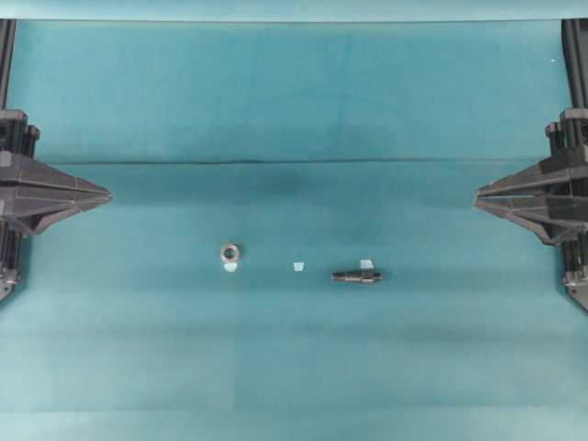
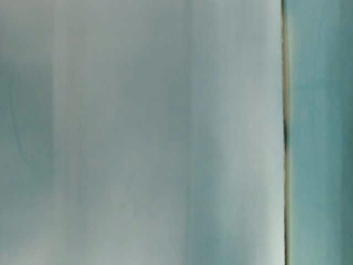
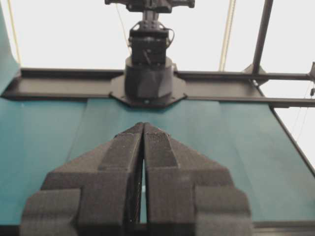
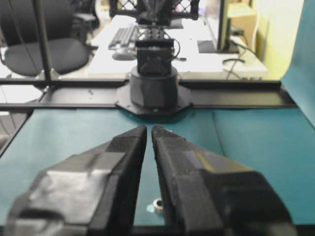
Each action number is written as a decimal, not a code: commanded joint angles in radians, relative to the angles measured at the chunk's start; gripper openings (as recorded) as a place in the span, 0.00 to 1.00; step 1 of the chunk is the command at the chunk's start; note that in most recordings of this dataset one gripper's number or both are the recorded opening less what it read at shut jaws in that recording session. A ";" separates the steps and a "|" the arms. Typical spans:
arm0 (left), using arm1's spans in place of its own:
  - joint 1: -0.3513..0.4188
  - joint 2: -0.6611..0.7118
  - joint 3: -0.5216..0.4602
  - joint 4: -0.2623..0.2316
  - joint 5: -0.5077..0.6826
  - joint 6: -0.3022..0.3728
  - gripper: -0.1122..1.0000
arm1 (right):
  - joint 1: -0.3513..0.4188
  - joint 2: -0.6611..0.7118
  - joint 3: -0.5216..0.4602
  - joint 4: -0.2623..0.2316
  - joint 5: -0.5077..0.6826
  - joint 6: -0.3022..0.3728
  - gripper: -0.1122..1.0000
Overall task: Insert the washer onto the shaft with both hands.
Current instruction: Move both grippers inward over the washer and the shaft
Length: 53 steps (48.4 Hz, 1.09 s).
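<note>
Teal bench (image 1: 294, 92) carries both parts between my arms: washer (image 1: 231, 251) flat, nearer my left jaws (image 1: 108, 194); shaft (image 1: 357, 274) nearer my right jaws (image 1: 476, 196), long axis left-right, thin end toward washer. Left jaws pressed together, right jaws slightly open, both empty.

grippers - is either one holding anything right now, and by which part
Nothing is held. The left gripper is shut and the right gripper slightly open, both empty; the washer and shaft lie on the table.
</note>
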State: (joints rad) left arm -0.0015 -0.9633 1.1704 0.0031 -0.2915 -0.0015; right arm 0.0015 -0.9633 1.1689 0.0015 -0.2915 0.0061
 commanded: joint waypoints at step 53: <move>0.005 0.463 -0.290 0.014 0.541 -0.025 0.13 | -0.015 0.288 -0.170 0.038 0.588 0.112 0.02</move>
State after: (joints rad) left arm 0.0015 -0.5323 0.9281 0.0153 0.2224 -0.0276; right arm -0.0123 -0.7133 1.0416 0.0383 0.2807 0.1104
